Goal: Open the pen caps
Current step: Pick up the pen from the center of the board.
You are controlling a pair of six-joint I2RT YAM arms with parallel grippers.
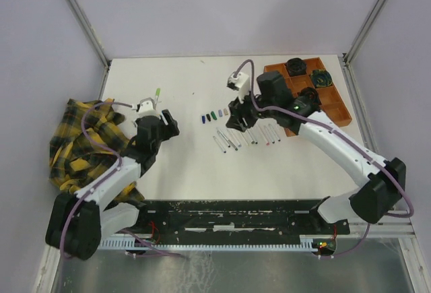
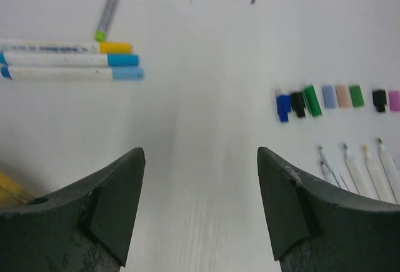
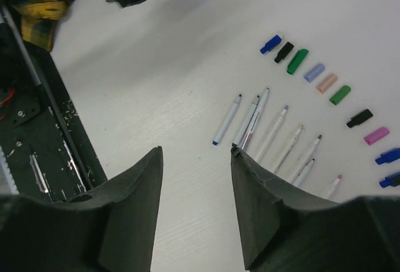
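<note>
A row of loose pen caps [image 1: 214,114], blue, black, green, pale blue, peach, pink, lies mid-table; it shows in the left wrist view [image 2: 312,100] and the right wrist view [image 3: 297,61]. Below it lie several uncapped white barrels [image 1: 246,137] [image 3: 226,119]. Three capped pens, with a yellow cap [image 2: 115,47], a blue cap [image 2: 122,60] and a light-blue cap [image 2: 127,73], lie at the left, beside a green-tipped pen [image 2: 109,9] [image 1: 156,94]. My left gripper [image 1: 165,123] [image 2: 200,150] is open and empty, left of the caps. My right gripper [image 1: 239,114] [image 3: 197,150] is open and empty, over the barrels.
An orange tray [image 1: 337,108] with black round objects stands at the back right, beside the right arm. A yellow plaid cloth [image 1: 77,141] lies at the left edge, also in the right wrist view [image 3: 37,3]. A black rail [image 1: 229,215] runs along the near edge.
</note>
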